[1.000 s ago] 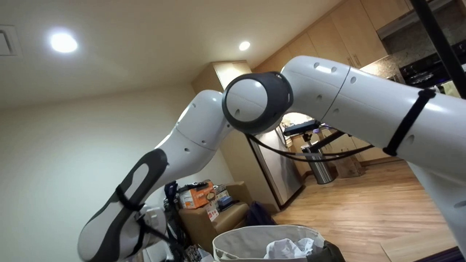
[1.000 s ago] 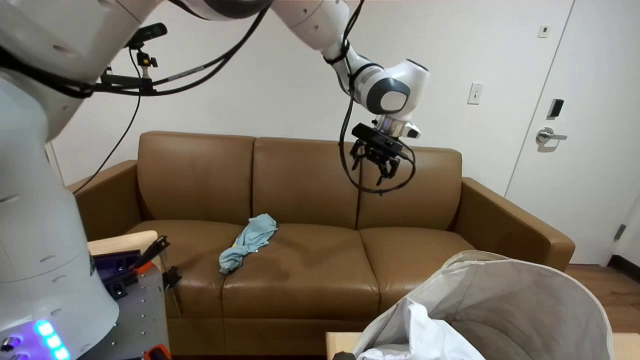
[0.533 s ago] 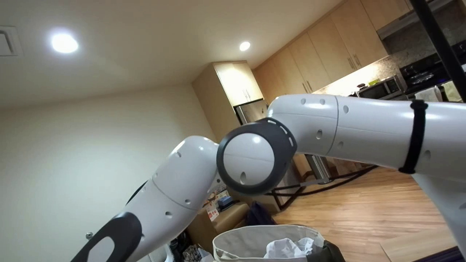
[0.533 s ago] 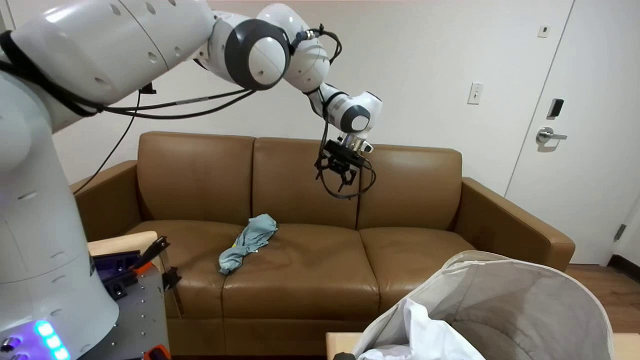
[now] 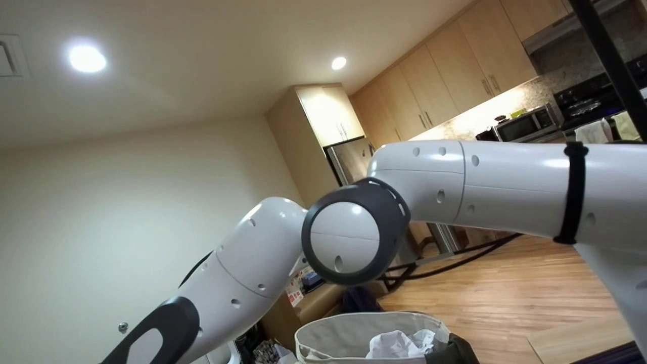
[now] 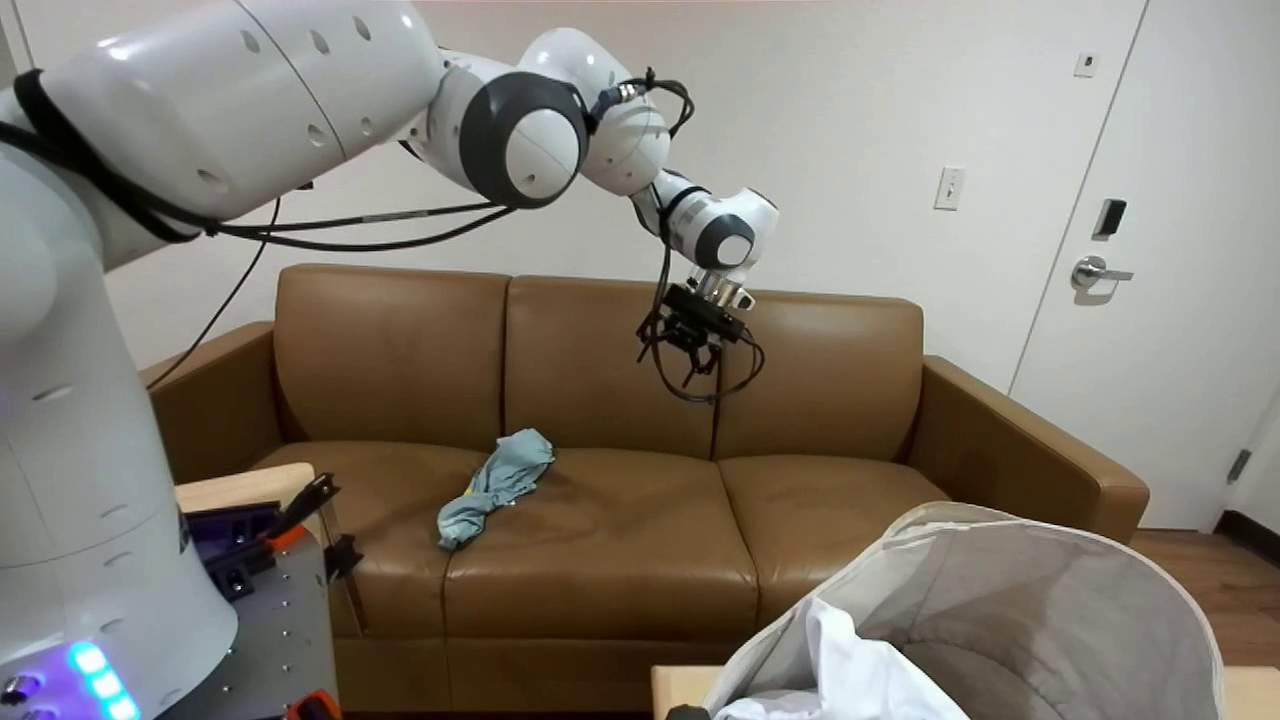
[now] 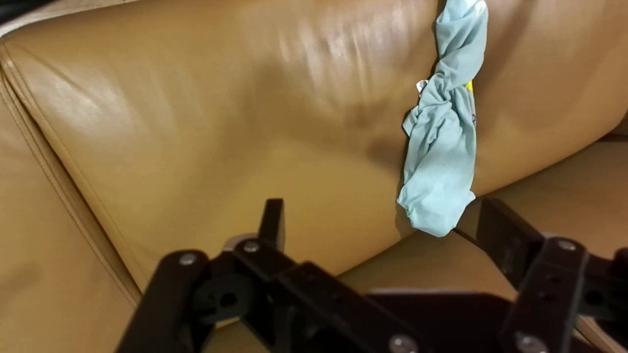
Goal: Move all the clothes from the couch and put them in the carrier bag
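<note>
Only exterior views show white cloth in bag.

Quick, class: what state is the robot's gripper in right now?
Black two-fingered gripper: open, holding nothing; the crumpled pale-blue cloth is not in its grip.

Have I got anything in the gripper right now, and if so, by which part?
Nothing is held: the gripper stands open, and the pale blue garment lies apart from it on the couch.

carrier bag: lower part cut off | blue garment: wrist view crops tip
</note>
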Controlling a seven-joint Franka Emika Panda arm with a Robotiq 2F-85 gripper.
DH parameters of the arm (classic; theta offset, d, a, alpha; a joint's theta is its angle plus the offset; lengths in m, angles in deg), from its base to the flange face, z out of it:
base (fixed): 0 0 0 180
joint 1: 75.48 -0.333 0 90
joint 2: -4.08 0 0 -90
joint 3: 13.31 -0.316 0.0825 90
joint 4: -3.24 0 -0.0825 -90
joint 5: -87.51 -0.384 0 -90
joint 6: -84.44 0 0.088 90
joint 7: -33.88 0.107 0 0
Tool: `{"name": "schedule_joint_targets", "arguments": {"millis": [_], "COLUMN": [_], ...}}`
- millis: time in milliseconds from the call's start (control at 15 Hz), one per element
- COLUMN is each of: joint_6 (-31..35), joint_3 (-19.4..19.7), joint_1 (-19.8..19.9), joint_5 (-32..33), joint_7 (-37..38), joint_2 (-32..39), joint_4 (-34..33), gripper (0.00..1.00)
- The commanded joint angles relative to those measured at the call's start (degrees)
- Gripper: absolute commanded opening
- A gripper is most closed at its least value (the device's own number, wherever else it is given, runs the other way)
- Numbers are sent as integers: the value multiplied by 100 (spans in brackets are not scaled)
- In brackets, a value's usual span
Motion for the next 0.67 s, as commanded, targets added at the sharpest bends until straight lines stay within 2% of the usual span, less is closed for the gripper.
{"name": "schedule_joint_targets", "arguments": {"millis": [0,267,600], "joint_6": [-580,-1639,-2197], "joint_3": [67,133,69], "joint_1": [-272,-965,-1789], "joint_5": [423,921,1341], "joint_7": [-263,-196,-668], "joint_2": [377,887,966], "joint_4": [-627,-1421,-1455], "gripper": [100,100,100]}}
